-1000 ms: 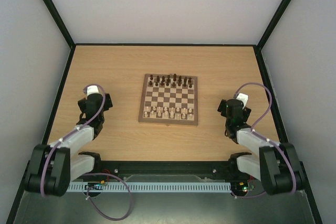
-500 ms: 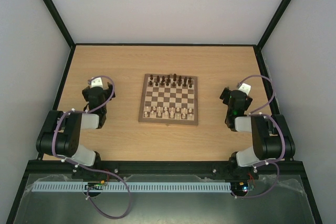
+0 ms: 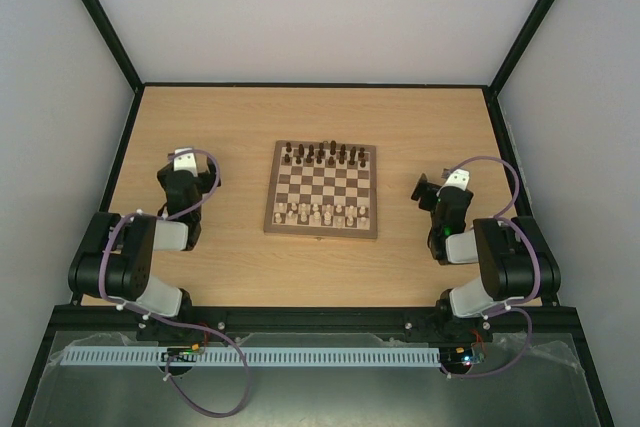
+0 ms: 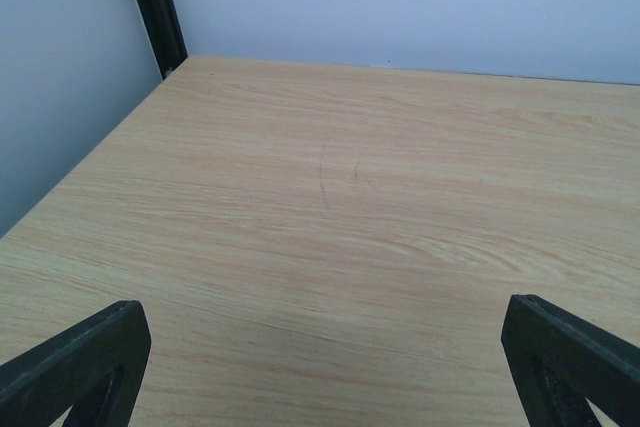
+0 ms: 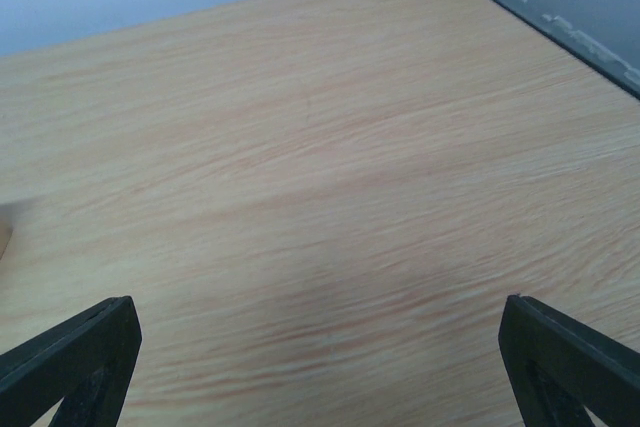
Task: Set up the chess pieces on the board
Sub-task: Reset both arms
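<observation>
Open light-wood surface (image 3: 200,127) rings the square brown-and-cream checked wooden board (image 3: 322,187); left fingers (image 4: 85,362) and right fingers (image 5: 570,352) flank it, spread wide, holding nothing. Its far edge carries dark chess pieces (image 3: 325,155), its near edge pale chess pieces (image 3: 320,213).

Left gripper (image 4: 320,352) spread wide over light-wood tabletop (image 4: 350,197) — black post (image 4: 155,7) far left.

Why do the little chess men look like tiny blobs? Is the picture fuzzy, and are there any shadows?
Top view: soft, even light, no glare; the chess pieces are just too small to show shapes on the board. Left wrist view: sharp wood grain on the table, faint shadow near the fingers. Right wrist view: much the same.
</observation>
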Robot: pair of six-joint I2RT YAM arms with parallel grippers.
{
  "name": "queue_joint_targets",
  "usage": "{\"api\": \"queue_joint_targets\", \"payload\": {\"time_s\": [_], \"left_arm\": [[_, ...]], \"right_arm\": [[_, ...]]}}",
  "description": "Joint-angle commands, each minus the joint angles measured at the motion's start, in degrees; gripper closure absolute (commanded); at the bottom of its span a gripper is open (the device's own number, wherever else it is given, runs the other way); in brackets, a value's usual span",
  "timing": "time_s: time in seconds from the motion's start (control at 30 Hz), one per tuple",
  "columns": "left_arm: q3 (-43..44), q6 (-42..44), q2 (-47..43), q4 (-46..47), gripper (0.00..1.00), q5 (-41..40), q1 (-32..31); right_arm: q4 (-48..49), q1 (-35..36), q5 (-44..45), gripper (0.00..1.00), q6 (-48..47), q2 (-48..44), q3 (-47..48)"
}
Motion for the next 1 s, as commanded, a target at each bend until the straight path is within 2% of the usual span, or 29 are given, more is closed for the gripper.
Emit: {"api": "queue_joint_targets", "payload": {"time_s": [0.0, 0.13, 0.23, 0.3, 0.4, 0.43, 0.6, 0.97], "left_arm": [[0.44, 1.32, -0.15, 3.17, 0.0, 3.23, 0.16], [3.16, 0.35, 1.33, -0.6, 0.01, 6.79, 1.99], [2.28, 0.62, 0.61, 0.45, 0.01, 6.37, 1.79], [-0.05, 1.08, -0.51, 3.94, 0.01, 5.8, 1.27], [-7.91, 2.24, -1.07, 16.85, 0.0, 7.97, 1.07], [-8.56, 2.19, -0.65, 18.19, 0.01, 8.22, 1.12], [-3.93, 0.68, 1.67, 11.85, 0.0, 8.81, 2.49], [-4.35, 0.31, 1.17, 12.2, 0.01, 10.07, 3.2]], "right_arm": [[5.1, 0.51, -1.68, 0.01, -1.99, 0.75, 0.71], [5.33, 0.51, -1.69, 0.01, -2.03, 0.8, 0.62], [5.03, 0.51, -1.7, 0.01, -2.08, 0.67, 0.72], [5.08, 0.51, -1.73, 0.01, -2.07, 0.61, 0.7], [5.12, 0.51, -1.72, 0.01, -2.1, 0.65, 0.68], [5.18, 0.51, -1.68, 0.01, -2.03, 0.68, 0.66], [5.07, 0.51, -1.81, 0.01, -2.03, 0.64, 0.7], [5.06, 0.51, -1.85, 0.01, -2.02, 0.64, 0.68]]}}
